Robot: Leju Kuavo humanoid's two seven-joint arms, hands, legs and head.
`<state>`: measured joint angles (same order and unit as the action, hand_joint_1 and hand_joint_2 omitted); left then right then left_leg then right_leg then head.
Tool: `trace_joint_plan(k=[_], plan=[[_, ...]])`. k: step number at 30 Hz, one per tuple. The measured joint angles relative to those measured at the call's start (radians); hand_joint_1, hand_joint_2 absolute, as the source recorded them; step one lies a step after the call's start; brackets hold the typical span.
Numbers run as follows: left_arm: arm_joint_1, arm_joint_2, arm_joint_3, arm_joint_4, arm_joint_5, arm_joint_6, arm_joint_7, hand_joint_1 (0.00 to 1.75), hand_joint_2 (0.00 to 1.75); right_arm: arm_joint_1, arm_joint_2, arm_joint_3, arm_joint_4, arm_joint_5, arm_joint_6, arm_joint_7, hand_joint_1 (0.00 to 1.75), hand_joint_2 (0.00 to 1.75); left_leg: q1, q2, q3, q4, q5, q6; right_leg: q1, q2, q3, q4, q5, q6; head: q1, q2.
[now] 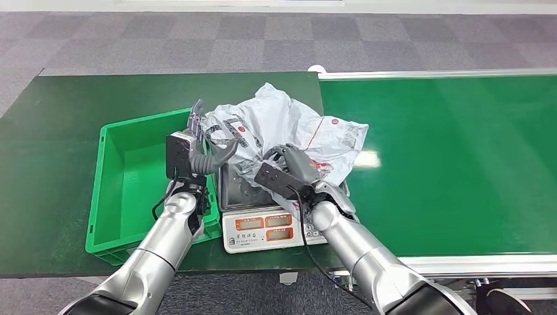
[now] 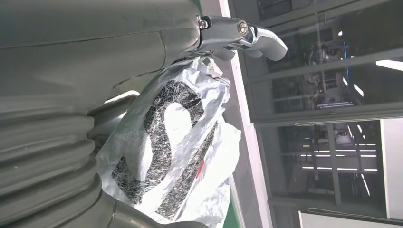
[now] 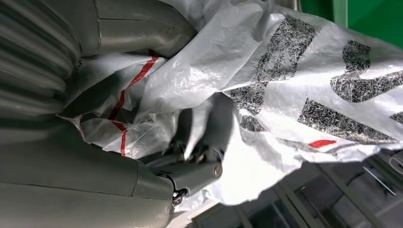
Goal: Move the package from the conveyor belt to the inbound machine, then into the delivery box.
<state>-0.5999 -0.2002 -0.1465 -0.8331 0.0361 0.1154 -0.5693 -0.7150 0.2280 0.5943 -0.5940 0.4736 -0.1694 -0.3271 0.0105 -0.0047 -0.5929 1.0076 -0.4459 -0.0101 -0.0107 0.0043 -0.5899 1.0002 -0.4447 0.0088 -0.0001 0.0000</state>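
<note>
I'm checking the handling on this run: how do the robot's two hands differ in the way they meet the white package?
The left hand stands upright against the package's left side, over the green bin; the right hand lies low at its front, above the scale, fingers wrapped in the plastic. Both touch the package.

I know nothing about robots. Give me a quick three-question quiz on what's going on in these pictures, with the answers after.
1. True or false: the package lies flat on the conveyor belt, untouched.
2. What does the package sit over? A) the weighing scale B) the floor C) a chair
3. Fill in: the green bin beside the scale stands on the robot's ____ side.

Key
1. False: the left hand and the right hand both touch it.
2. A
3. left
</note>
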Motion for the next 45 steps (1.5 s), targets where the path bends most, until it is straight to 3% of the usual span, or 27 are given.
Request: trace_joint_plan(k=[8,17,23,29,36,45], plan=[[0.000,0.004,0.000,0.000,0.000,0.017,-0.012,0.00,1.75,-0.008,-0.006,0.006,-0.003,-0.053,-0.007,-0.021,0.00,1.75,0.000,0.000,0.000,0.000,0.000,0.000,0.000,0.000,0.000,0.000,0.000,0.000,0.000,0.000],[0.003,0.017,0.000,-0.021,-0.061,0.109,-0.055,0.00,1.75,-0.042,-0.070,-0.012,-0.074,-0.328,0.078,-0.075,0.00,1.75,0.000,0.000,0.000,0.000,0.000,0.000,0.000,0.000,0.000,0.000,0.000,0.000,0.000,0.000],[0.000,0.027,-0.011,-0.022,-0.180,0.256,-0.049,0.00,1.75,-0.024,-0.110,-0.077,-0.131,-0.508,0.129,-0.159,0.00,1.75,0.000,0.000,0.000,0.001,0.000,0.000,0.000,0.000,0.000,0.000,0.000,0.000,0.000,0.000],[0.000,0.045,-0.009,-0.017,-0.206,0.315,-0.025,0.00,1.75,-0.037,-0.131,-0.157,-0.142,-0.635,0.197,-0.151,0.00,1.75,0.000,0.000,0.000,0.001,0.000,0.000,0.000,0.000,0.000,0.000,0.000,0.000,0.000,0.000],[0.018,0.059,0.010,-0.057,-0.213,0.320,-0.027,0.00,1.75,-0.044,-0.136,-0.179,-0.133,-0.641,0.300,-0.134,0.00,1.75,0.000,0.000,0.000,0.001,0.000,0.000,0.000,0.000,0.000,0.000,0.000,0.000,0.000,0.000],[0.032,0.059,0.015,-0.106,-0.244,0.291,-0.018,0.00,1.75,-0.038,-0.130,-0.173,-0.134,-0.621,0.267,-0.132,0.00,1.75,0.000,-0.001,-0.001,0.001,0.000,0.000,0.000,-0.001,0.000,0.000,0.000,0.000,0.000,0.000]])
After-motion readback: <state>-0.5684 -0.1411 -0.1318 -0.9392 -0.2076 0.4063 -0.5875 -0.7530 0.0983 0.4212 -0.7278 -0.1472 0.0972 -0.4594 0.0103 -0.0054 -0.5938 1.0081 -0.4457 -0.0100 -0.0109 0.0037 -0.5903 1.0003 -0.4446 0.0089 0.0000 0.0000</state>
